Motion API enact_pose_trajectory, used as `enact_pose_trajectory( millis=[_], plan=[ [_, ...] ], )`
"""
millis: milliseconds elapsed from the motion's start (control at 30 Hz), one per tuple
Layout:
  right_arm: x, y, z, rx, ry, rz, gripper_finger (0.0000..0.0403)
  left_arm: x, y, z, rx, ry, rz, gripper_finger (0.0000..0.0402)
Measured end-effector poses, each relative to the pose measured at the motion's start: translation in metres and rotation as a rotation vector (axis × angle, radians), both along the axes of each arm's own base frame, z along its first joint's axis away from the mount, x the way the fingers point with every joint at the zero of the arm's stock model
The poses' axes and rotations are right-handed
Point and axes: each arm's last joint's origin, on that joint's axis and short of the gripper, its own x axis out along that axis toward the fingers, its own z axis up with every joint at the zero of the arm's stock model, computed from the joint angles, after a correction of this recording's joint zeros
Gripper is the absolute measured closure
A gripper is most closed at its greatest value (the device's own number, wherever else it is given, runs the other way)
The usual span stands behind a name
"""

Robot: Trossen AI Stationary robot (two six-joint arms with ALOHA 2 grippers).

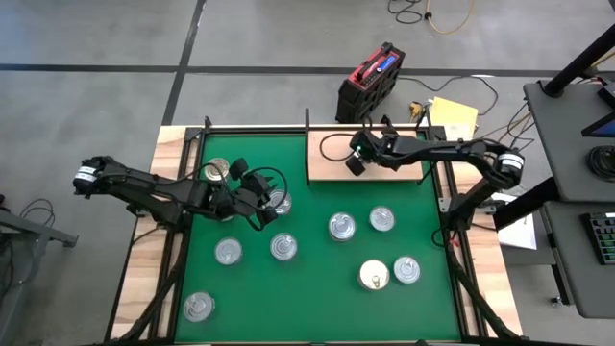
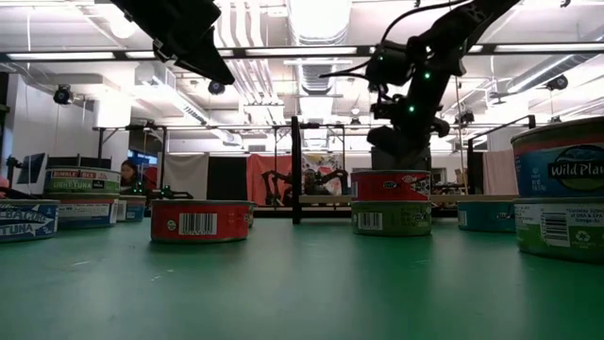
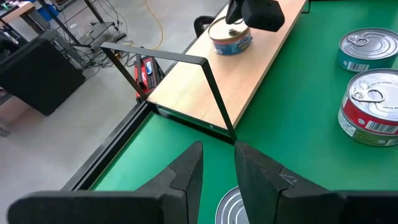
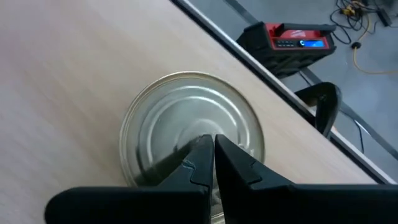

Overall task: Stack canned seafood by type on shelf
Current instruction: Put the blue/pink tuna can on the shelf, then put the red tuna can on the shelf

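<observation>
Looking at the wooden shelf, only one can sits on it so far, so the job has just begun. The shelf lies at the far edge of the green mat. The right gripper hangs just above that can's silver lid, with its two fingers pressed together and nothing between them. I think it has set the can down, or is nudging it into place. All the other cans are off the shelf, spread over the mat on the near side of it. Four lie close below the shelf: two side by side and, nearer the front, a gold-topped can next to a silver one. More lie farther from the shelf, toward the left arm, and one is far away in the front corner. The left gripper floats over the mat well away from the shelf, above a can. Its fingers stand a little apart and hold nothing. So about thirteen cans are left to move and sort by kind. Some words can be read from table height. A big can close to the camera says "Wild Pla", and the rest is cut off. A green can far off says "Bumble Bee" and "Tuna". A red can shows a bar code. A red can stands on top of a green one, but I cannot tell if that stack is on the shelf.
</observation>
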Motion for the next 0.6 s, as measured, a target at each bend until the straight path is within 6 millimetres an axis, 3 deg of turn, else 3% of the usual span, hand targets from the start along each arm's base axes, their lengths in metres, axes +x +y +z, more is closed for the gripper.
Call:
enact_pose_trajectory(
  millis=[233,367,467,600],
  plan=[
    [0.001,-0.003,0.003,-0.022,-0.018,0.008,0.0394,0.0,0.0,0.0,0.0,0.0,0.0,0.0324],
    [-0.003,0.001,0.021,-0.056,-0.08,0.025,0.0394,0.0,0.0,0.0,-0.005,-0.004,0.002,0.0324],
    [-0.008,0.015,0.041,-0.087,-0.149,0.06,0.0394,0.0,-0.001,-0.001,-0.023,-0.008,0.002,0.0324],
    [-0.022,0.049,0.061,-0.092,-0.243,0.168,0.0394,0.0,-0.005,-0.002,-0.097,-0.009,-0.049,0.0324]
  ],
)
